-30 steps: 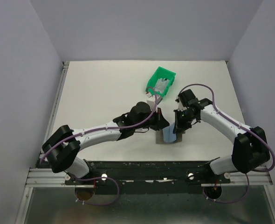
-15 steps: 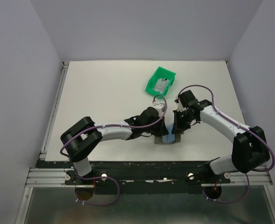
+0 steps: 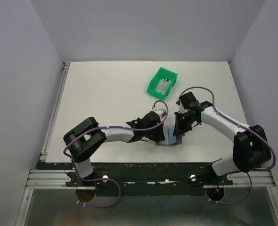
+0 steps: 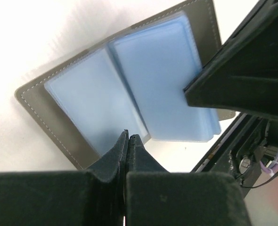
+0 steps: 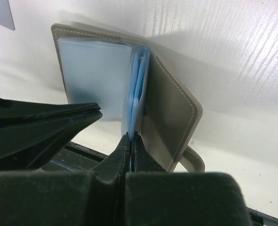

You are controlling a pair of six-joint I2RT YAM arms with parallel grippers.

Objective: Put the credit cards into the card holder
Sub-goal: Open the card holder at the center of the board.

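Here the open card holder [image 4: 82, 108] lies at the counter's [image 3: 106, 94] 6 o'clock; left hand [image 4: 128, 136] and right hand [image 5: 130, 136], each pressed together, meet its blue sleeves; credit cards [image 3: 164, 87] sit in the green bin [image 3: 153, 89] toward 12.

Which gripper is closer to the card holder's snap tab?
Right. The right gripper pinches the card holder's sleeves beside the upright side carrying the snap tab; the left gripper sits over the flat half, farther away.

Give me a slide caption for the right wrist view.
Shut right gripper at the blue sleeves of the open card holder.
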